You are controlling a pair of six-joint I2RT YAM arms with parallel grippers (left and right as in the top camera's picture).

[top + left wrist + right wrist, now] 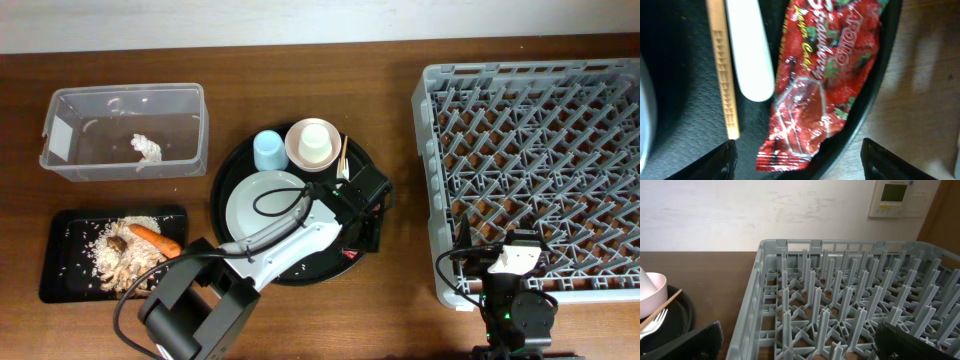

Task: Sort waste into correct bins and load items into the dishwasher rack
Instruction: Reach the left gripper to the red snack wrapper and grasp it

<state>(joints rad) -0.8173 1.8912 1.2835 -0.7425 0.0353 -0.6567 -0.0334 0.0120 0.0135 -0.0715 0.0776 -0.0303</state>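
Observation:
My left gripper (799,162) is open just above the red wrapper (825,75), which lies at the right edge of the round black tray (225,185); its fingers straddle the wrapper's lower end. A white plastic utensil (750,50) and a wooden chopstick (722,70) lie beside the wrapper. In the overhead view the left arm covers the wrapper; the grey plate (250,205), light blue cup (268,150) and white cup in the pink bowl (313,143) sit on the tray. My right gripper (800,342) is open and empty over the grey dishwasher rack (840,305) near its front left corner (445,285).
The clear tub (125,130) at the back left holds a crumpled white napkin (148,147). The shallow black tray (65,250) at the front left holds rice scraps (115,245), a carrot (155,238) and a small brown lump (119,243). Chopsticks (343,155) lean by the bowl.

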